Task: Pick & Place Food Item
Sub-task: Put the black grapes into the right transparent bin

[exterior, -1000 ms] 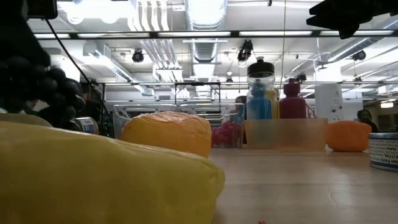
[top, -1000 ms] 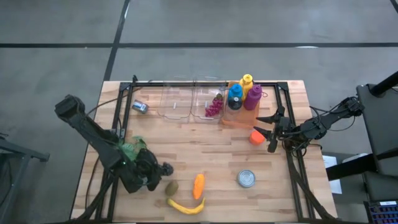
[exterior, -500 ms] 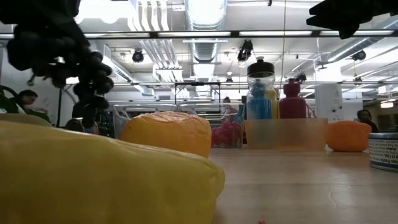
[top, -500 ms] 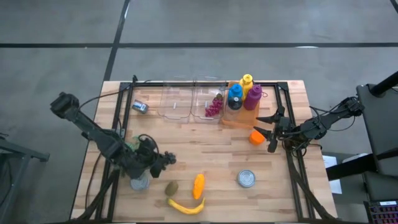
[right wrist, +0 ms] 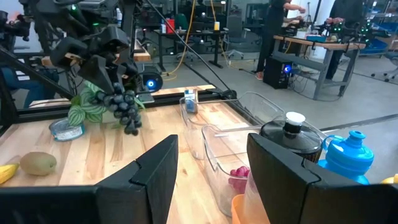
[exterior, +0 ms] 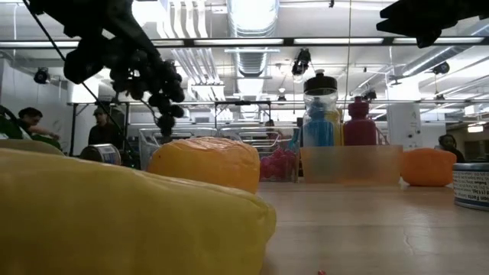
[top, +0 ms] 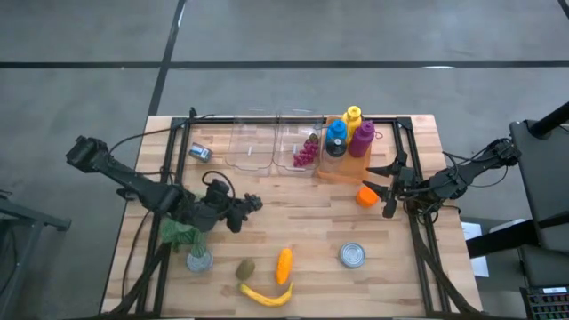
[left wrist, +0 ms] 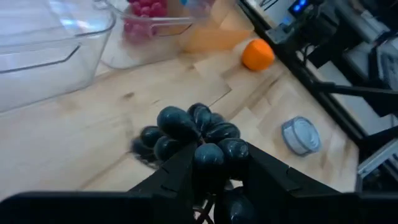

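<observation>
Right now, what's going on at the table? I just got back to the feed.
The left gripper is shut on a bunch of dark grapes and holds it in the air above the table, short of the two clear containers at the back. The right gripper waits open near the orange.

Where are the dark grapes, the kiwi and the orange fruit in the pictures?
dark grapes (top: pixel 242 209): high view, middle of the bunch.
kiwi (top: pixel 245 268): high view, centre of its brown skin.
orange fruit (left wrist: pixel 257 55): left wrist view, middle of its round surface.
</observation>
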